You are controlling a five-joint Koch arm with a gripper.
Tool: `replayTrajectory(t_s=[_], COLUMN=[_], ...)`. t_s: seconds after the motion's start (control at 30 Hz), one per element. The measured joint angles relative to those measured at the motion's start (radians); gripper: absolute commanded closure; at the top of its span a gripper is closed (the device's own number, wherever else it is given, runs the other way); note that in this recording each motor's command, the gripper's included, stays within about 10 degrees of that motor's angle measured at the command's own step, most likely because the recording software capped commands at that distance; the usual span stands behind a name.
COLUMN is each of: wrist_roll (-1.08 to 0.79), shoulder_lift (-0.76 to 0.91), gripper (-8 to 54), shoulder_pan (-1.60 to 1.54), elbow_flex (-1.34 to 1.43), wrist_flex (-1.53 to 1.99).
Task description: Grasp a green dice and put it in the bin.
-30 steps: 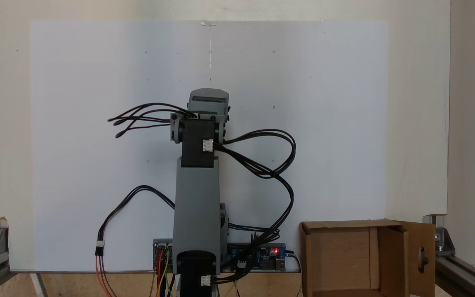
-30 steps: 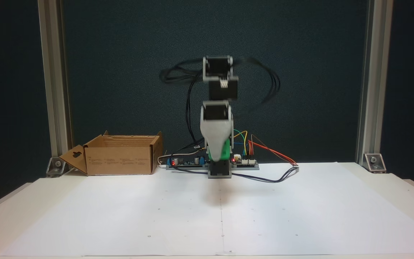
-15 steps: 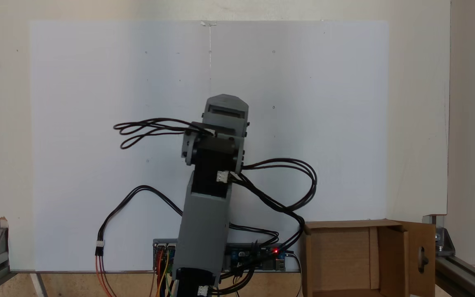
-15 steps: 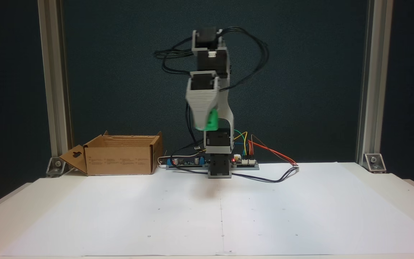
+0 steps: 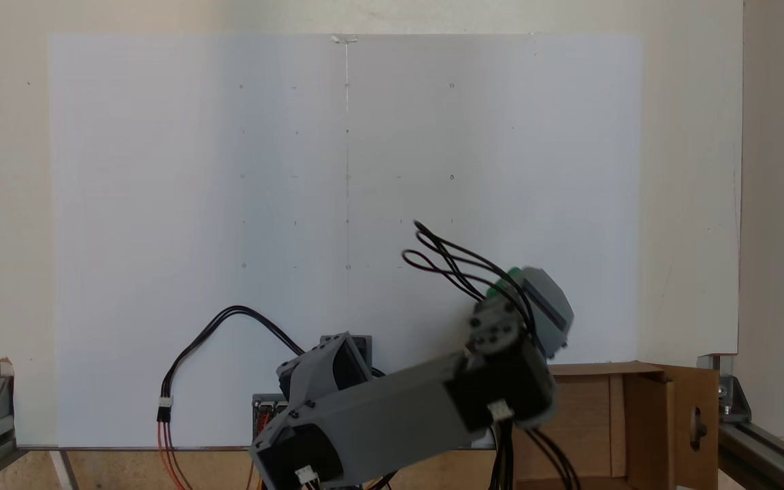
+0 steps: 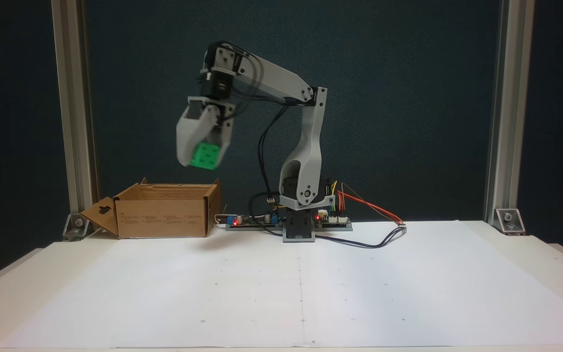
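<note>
One green dice [image 6: 204,156] rides high above the table, clamped between the fingers of the Koch arm's gripper [image 6: 198,159], as seen from the front fixed view; the jaws are closed on the cube, whose pipped face looks toward the camera; the image of the gripper is slightly blurred. Half a second earlier the arm reached forward from its base with the dice held low in front of it; now the whole arm has swung round toward the cardboard bin [image 6: 164,210], and its forearm reaches out level with the wrist bent down; the dice hangs in front of the bin, well clear of the rim and not yet over the opening, so far as the front view lets one judge. From the fixed view above, only a sliver of green [image 5: 501,282] shows beside the grey gripper housing; the arm's upper link lies across the lower frame, pointing at the bin [image 5: 644,408], whose slotted flap stands open at the right. The white paper sheet [image 6: 213,303] lies bare; the grasp and lift look complete, and the carry appears well advanced; what seems to remain is a little more travel to the opening, then release.
</note>
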Motion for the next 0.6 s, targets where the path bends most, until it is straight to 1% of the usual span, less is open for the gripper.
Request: replayTrajectory(t_s=[0.2, 0.4, 0.6], wrist_roll=[-0.087, -0.143, -0.172], shoulder_lift=[-0.17, -0.318, -0.422], gripper=[34.0, 34.0, 34.0], shoulder_pan=[0.41, 0.606, 0.689], elbow_flex=[-0.077, -0.098, -0.098], wrist_flex=[-0.1, -0.183, -0.242])
